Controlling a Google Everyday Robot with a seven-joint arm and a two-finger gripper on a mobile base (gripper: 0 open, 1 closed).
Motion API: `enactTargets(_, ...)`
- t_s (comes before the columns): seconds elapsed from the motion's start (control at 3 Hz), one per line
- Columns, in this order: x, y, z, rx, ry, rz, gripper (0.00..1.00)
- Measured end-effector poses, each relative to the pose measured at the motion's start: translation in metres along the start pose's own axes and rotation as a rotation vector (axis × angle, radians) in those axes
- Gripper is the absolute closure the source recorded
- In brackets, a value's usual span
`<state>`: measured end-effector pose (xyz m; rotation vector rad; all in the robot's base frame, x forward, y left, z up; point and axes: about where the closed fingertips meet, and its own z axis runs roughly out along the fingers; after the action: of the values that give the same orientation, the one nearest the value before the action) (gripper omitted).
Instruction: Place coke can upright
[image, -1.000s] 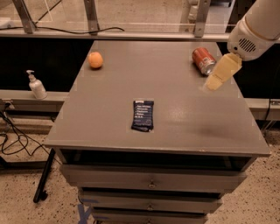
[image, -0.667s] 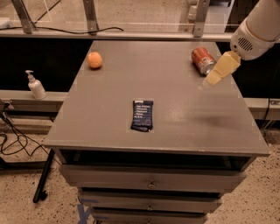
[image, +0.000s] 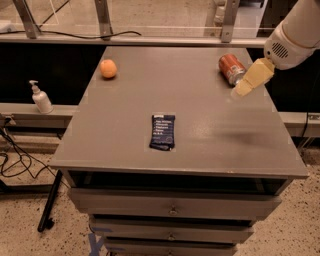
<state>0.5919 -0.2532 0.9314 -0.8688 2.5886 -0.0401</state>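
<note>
The coke can (image: 231, 68), red with silver rims, lies on its side near the back right corner of the grey table (image: 200, 140). My gripper (image: 246, 85) hangs just to the right of the can and a little nearer the front, its tan fingers (image: 254, 77) pointing down and left over the table's right edge. The gripper holds nothing and is apart from the can. The white arm comes in from the upper right.
An orange fruit (image: 108, 68) sits at the back left of the table. A dark blue snack packet (image: 163, 131) lies flat near the middle front. A soap dispenser (image: 41, 98) stands on a ledge to the left. Drawers are below the tabletop.
My gripper has moved slightly toward the back right. The can, the fruit and the packet have not moved.
</note>
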Motion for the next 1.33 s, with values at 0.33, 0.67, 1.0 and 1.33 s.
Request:
enactTargets(0.33,-0.011,-0.005,0.013,-0.031,0.002,0.088,0.00)
enactTargets(0.67,-0.034,-0.022,0.036,-0.049,0.014,0.248,0.00)
enactTargets(1.0,-0.056,-0.040,0.062,-0.056,0.038,0.399,0.00)
enactTargets(1.33,-0.076,-0.055,0.078,-0.062,0.006,0.499,0.00)
